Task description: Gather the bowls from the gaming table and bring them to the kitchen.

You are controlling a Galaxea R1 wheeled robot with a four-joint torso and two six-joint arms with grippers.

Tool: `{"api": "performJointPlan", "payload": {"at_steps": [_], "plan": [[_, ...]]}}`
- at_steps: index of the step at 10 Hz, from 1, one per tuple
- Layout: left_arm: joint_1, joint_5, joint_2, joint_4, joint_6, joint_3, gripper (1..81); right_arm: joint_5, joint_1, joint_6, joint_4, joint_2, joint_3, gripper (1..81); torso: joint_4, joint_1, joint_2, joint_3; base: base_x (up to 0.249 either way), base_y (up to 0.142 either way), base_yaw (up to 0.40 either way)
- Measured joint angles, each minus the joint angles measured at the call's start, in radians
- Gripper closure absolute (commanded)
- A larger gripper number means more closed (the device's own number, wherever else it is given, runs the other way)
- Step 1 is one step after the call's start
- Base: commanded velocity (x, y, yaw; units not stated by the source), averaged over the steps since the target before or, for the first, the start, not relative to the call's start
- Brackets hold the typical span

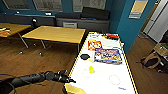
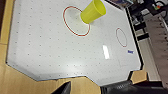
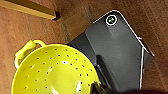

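Head view looks down the gaming table point(image 1: 105, 82), its glossy white top framed by a yellow wooden edge. On that top, a yellow cup point(image 1: 91, 69) stands at the edge of a marked ring. A second marked ring point(image 1: 115, 80) lies well apart from it, toward the table's right edge. Farther up the table from the cup sits the black bowl point(image 1: 84, 56), close to the left edge. Beyond it lie two colourful board game boxes point(image 1: 107, 55), one just beside the other. The left gripper point(image 1: 70, 80) hovers at the table's near left corner, over the yellow edge, apart from every bowl. Whether its fingers are apart or together I cannot tell. To the left of the gaming table stands a plain yellow-wood table point(image 1: 55, 34) on the wooden floor point(image 1: 50, 60).

Left wrist view shows the same white top from close above, with the cup point(image 2: 93, 11) tilted across the nearer marked ring and the other ring point(image 2: 121, 37) off to one side.

Right wrist view shows a yellow colander point(image 3: 53, 71) with small holes and a loop handle, above the wooden floor and beside the robot's dark plate. I cannot tell the state of the right gripper
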Motion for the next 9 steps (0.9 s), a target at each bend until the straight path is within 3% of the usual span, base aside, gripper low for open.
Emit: {"api": "performJointPlan", "payload": {"at_steps": [2, 6, 9], "plan": [[-0.005, -0.051, 0.007, -0.004, -0.007, -0.063, 1.0, -0.011, 0.014, 0.0, 0.0, 0.001, -0.001, 81.1, 0.0, 0.0, 0.0, 0.0, 0.0, 0.0, 0.0], [-0.093, -0.033, 0.079, -0.007, -0.011, -0.169, 1.0, -0.055, 0.037, 0.002, 0.0, 0.035, -0.048, 81.1, 0.0, 0.0, 0.001, 0.0, 0.0, 0.0, 0.0], [-0.14, 0.054, 0.175, -0.007, -0.011, -0.269, 1.0, -0.079, 0.051, 0.003, 0.0, 0.052, -0.09, 81.1, 0.0, 0.0, 0.001, -0.001, 0.0, 0.0, 0.0]]}}
